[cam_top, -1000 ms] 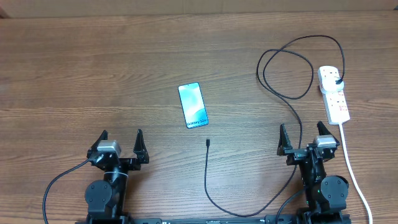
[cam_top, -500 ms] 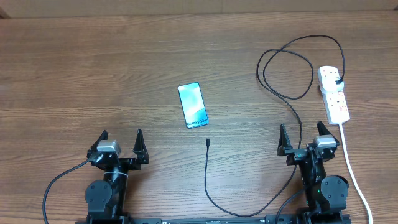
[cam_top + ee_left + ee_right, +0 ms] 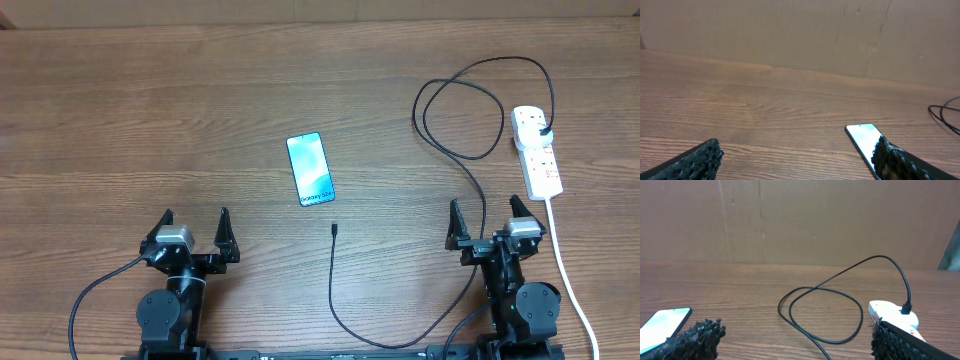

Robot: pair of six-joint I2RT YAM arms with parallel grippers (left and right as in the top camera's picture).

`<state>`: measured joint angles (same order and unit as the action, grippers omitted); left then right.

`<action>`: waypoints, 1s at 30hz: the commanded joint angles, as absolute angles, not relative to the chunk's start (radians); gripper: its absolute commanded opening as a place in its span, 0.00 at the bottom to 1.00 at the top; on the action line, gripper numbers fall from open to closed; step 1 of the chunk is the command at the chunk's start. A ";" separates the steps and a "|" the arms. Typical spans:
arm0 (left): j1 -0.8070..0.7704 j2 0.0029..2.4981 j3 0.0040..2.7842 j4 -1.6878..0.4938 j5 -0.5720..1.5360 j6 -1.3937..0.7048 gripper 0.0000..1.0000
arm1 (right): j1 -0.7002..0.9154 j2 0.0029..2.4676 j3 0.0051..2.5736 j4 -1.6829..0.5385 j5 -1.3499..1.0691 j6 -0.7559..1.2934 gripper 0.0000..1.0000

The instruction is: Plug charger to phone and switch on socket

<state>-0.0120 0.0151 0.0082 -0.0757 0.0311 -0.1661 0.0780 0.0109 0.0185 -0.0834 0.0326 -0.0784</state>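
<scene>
The phone (image 3: 310,169) lies face up mid-table with its cyan screen lit; it also shows in the left wrist view (image 3: 863,139) and the right wrist view (image 3: 665,321). The charger's black cable (image 3: 470,110) loops across the right side; its connector tip (image 3: 334,230) lies just below the phone. Its black plug (image 3: 543,131) sits in the white socket strip (image 3: 537,152) at the far right, also in the right wrist view (image 3: 892,313). My left gripper (image 3: 195,226) is open near the front edge, left of the phone. My right gripper (image 3: 488,219) is open below the strip.
The strip's white cord (image 3: 570,270) runs down the right side toward the front edge. The black cable curves along the front (image 3: 370,335) between the two arm bases. A brown cardboard wall (image 3: 800,220) stands behind the table.
</scene>
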 commanded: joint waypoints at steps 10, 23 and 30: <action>-0.005 0.006 0.006 -0.077 0.052 -0.184 1.00 | 0.072 0.003 0.008 -0.081 0.031 -0.080 1.00; -0.005 0.006 0.030 -0.014 0.064 -0.194 1.00 | 0.072 0.003 0.008 -0.081 0.031 -0.080 1.00; -0.005 0.055 0.217 -0.178 0.094 -0.244 1.00 | 0.072 0.003 0.008 -0.081 0.031 -0.080 1.00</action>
